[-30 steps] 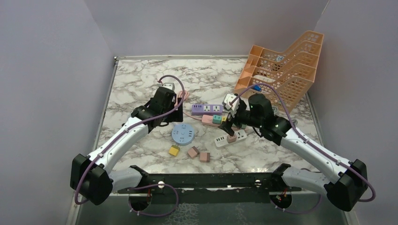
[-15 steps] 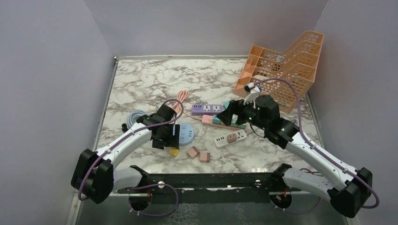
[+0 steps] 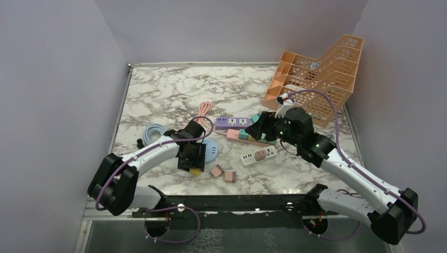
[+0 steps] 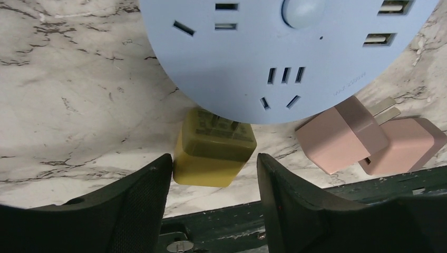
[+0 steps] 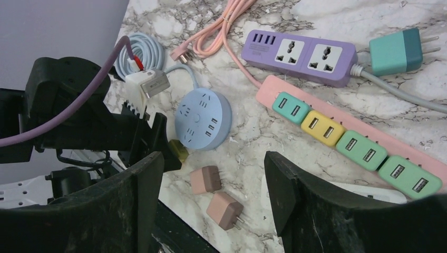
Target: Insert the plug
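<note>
A yellow plug [image 4: 213,153] lies on the marble, tucked against the near rim of the round blue socket hub [image 4: 284,52]. In the top view the plug [image 3: 195,171] is just in front of the hub [image 3: 207,149]. My left gripper [image 4: 213,163] is open and low, with one jaw on each side of the yellow plug; the left finger [image 4: 153,184] is close against it. My right gripper [image 5: 213,158] is open and empty, held above the power strips [image 3: 262,128].
Two pink plugs [image 4: 342,138] [image 4: 403,145] lie right of the yellow one. A purple strip [image 3: 232,123], a pink strip with coloured sockets [image 3: 248,136] and a white strip [image 3: 259,155] lie mid-table. An orange file rack [image 3: 316,79] stands back right. A coiled blue cable [image 3: 154,132] lies left.
My left gripper has come forward from the back of the hub down to the yellow plug. My right gripper turned earlier and has barely moved since.
</note>
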`<state>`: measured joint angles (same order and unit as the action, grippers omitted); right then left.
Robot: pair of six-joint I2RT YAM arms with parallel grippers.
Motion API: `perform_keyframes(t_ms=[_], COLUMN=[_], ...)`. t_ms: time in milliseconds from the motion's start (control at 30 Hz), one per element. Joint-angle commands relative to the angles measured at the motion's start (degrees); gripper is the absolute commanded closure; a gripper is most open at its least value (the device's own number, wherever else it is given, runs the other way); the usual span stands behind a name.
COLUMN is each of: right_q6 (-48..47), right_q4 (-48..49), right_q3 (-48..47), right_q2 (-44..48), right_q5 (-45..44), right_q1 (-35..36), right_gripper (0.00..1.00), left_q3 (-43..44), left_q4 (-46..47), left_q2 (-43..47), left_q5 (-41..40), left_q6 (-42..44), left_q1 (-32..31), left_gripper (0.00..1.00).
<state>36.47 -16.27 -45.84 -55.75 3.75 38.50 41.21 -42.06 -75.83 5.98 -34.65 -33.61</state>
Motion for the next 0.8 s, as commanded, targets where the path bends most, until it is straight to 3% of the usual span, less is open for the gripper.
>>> perform_keyframes(t_ms=[0,233,367,567,767], right_q6=[3.05,5.14,5.39,5.21,3.20], right_q4=[0.98,0.91,3.57,16.29,25.83], right_q3=[1.01,0.92,2.30,6.47,5.23], right_q2=[0.41,-0.71,-0.86,-2.87,-6.90], right_q5=[1.36,5.00,8.58,15.78,13.67], right_q1=[-0.09,-0.10,-0.09,0.06,3.27], right_gripper=[0.31,0.34,0.34,0.32,0.27], left_q3=[-0.78,0.36,4.24,13.45,20.04], left_q4=[1.63,2.15,2.07,2.60,12.07], left_q2=[-1.59,2.17,8.20,10.31,9.39], left_q5=[-1.33,-3.49,-2.25,-0.48,3.08], left_q6=[-1.46,-2.10,-4.03,-10.16,-24.12], left_q1=[-1.42,-2.08,-2.08,-2.02,-1.83], left_gripper=[0.41,0.65,0.67,0.67,0.67])
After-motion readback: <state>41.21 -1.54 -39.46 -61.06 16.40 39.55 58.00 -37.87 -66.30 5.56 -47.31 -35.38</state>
